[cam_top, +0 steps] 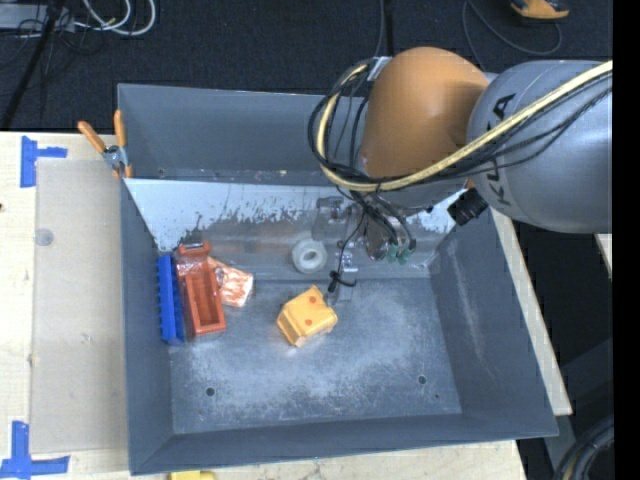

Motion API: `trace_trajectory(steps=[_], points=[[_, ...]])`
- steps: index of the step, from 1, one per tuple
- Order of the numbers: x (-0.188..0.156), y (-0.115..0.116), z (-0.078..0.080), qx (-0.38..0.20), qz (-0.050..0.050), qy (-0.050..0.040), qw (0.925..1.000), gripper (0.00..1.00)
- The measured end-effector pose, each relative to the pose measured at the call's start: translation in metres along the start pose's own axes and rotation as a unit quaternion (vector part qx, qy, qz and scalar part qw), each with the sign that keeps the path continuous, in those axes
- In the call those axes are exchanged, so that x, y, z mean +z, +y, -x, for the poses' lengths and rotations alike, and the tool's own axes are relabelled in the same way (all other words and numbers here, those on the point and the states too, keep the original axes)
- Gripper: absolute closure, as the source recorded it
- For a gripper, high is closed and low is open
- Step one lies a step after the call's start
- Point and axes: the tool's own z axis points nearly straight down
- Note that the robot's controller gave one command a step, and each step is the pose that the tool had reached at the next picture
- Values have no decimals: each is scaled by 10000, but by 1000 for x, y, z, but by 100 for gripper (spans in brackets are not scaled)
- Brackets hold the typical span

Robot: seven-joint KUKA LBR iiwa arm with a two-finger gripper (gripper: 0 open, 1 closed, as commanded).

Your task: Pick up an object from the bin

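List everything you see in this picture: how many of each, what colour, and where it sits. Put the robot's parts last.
bin: one, grey metal, centre of view
bar: one, blue, long, left side of the bin floor
tray: one, orange-red, beside the bar on its right
wrapper: one, orange, crumpled, at the tray's right
block: one, yellow-orange with red dots, middle of the floor
ring: one, pale grey, near the back wall
arm: one, grey, reaching in from the right
cover: one, orange, on the wrist
cables: several, black and yellow, looped round the cover
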Motion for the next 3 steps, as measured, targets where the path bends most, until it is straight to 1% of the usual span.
trace_trajectory(steps=[1, 2, 3], points=[[-5, 0, 1, 7, 3, -37, 10000, 0], [7, -1, 0, -272, 2, -64, 9996, 0], [66, -6, -2, -1577, -4, -61, 9875, 0]])
